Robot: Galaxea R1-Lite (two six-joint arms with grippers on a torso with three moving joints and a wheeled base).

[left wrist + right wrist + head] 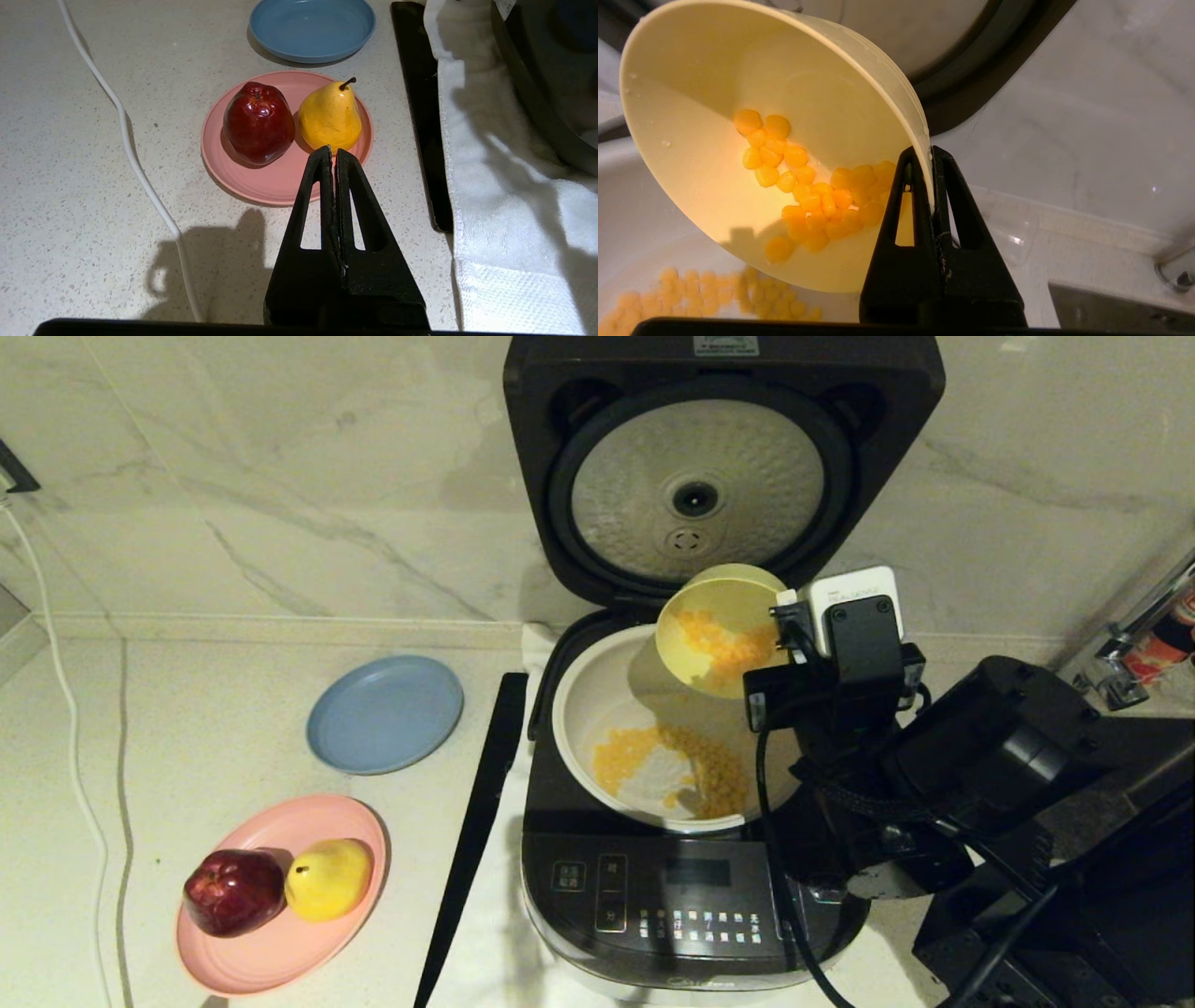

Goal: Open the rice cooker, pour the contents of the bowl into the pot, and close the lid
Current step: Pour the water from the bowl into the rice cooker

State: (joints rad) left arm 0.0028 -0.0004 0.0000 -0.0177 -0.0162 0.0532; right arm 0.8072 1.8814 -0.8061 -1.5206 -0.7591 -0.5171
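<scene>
The small pale yellow plastic bowl point(752, 140) is pinched by its rim in the right gripper point(931, 186) above the round cream-white pot point(597, 709), and should be tipped further so the clinging yellow-orange kernels point(808, 191) are released

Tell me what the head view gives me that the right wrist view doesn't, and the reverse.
Only the head view: the lid standing open, the control panel, the full pot, plus both plates and fruit. Only the right wrist view: the right gripper shut on the bowl rim. Both: the tilted bowl with kernels inside, others already in the pot.
</scene>
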